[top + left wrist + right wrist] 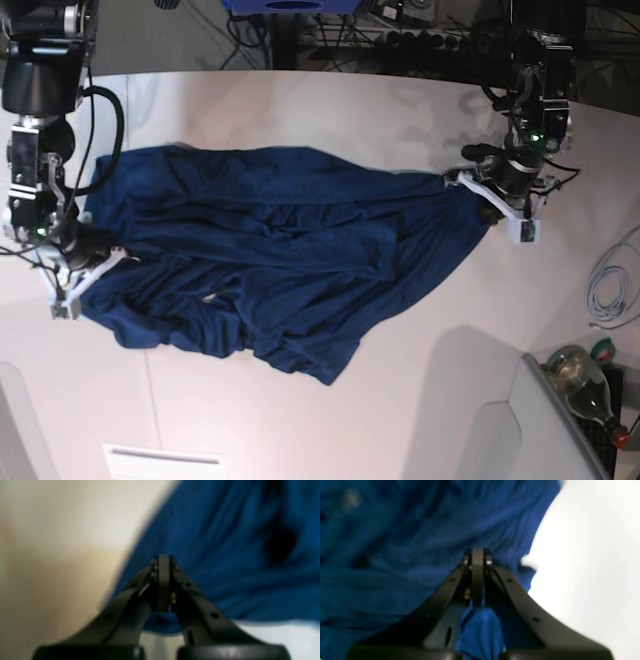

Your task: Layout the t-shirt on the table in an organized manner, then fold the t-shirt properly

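The dark navy t-shirt lies crumpled and stretched sideways across the white table. My left gripper is at the cloth's right end, and its jaws are shut on a pinch of fabric. Up close the left gripper sits at the shirt's edge, with pale table beside it. My right gripper is shut on the shirt's left end. In the right wrist view the right gripper has blue cloth bunched between its fingers. The shirt shows many folds and wrinkles, and its lower part sags toward the table's front.
A glass bottle and a coiled white cable lie at the right edge. A grey panel rises at the front right. Dark cables run behind the table's curved far edge. A white slotted plate sits at the front left.
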Available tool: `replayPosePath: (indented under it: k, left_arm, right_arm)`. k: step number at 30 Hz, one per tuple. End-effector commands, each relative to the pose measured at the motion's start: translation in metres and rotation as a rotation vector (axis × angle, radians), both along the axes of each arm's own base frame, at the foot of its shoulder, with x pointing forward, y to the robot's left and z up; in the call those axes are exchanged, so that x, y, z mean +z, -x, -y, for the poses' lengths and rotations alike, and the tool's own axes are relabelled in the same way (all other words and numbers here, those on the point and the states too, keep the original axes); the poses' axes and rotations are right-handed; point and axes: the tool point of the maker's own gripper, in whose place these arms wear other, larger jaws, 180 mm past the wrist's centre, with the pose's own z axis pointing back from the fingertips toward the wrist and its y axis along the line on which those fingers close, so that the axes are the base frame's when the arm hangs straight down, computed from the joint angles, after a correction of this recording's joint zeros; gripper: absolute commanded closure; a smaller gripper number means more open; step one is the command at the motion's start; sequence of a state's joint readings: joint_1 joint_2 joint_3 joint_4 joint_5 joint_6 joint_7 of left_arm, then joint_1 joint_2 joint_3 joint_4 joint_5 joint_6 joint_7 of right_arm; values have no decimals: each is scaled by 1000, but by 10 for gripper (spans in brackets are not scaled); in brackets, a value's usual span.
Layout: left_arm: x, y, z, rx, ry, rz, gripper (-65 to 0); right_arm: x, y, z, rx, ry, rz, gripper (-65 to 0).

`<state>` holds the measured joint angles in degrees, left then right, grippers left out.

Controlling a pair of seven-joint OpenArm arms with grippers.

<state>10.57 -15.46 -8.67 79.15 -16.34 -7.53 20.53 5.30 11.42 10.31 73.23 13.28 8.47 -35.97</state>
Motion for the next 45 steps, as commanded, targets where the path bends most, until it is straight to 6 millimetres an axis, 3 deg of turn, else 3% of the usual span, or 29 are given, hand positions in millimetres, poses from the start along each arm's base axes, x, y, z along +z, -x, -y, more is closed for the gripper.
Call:
replayPosePath:
  k: [1, 4, 6, 9, 11, 12, 14, 17, 19, 21, 24, 32, 39, 41, 42, 45]
  left_arm:
    - [25, -9, -19, 36, -24, 73, 0]
    - [43, 3, -51, 131, -45, 105, 0]
    - [49, 15, -69, 174, -59, 111, 0]
    - [43, 33, -83, 212, -71, 83, 0]
    - [32, 48, -83, 225, -63, 51, 0]
    - [26, 57, -81, 236, -54, 34, -51]
    - [18, 73, -85, 275, -45, 11, -239]
    - [8, 84, -75, 257, 13, -3, -456]
    - [2, 87, -58, 192, 71, -9, -545]
    - [-5, 91, -45, 142, 128, -14, -581]
    - [-12, 88, -36, 124, 189, -4, -578]
    - [-29, 78, -47, 217, 259, -1, -578]
    - [-35, 51, -50, 253, 309, 22, -574]
    - [-37, 46, -49, 256, 319, 21, -533]
    - [-39, 44, -48, 261, 328, 19, -482]
    - [-44, 38, -45, 269, 352, 16, -267]
  right_arm:
    - [23, -5, 9, 1, 30, 70, -6]
    - [46, 14, -9, 38, 39, 143, -9]
    - [52, 37, -20, 60, 40, 157, -17]
    - [52, 69, -41, 69, 9, 150, -122]
    - [51, 84, -51, 67, -12, 140, -194]
    - [50, 92, -53, 66, -17, 131, -221]
    - [45, 102, -61, 68, -34, 111, -279]
    - [38, 112, -63, 68, -41, 85, -354]
    - [35, 118, -64, 69, -41, 72, -396]
    - [33, 121, -64, 69, -41, 63, -411]
    - [30, 123, -66, 62, -51, 56, -410]
    - [28, 128, -68, 49, -64, 46, -410]
    - [24, 138, -67, 39, -66, 38, -410]
    - [27, 138, -64, -22, -98, 88, -417]
    - [27, 140, -58, -78, -125, 117, -419]
    - [16, 146, -31, -251, -186, 154, -419]
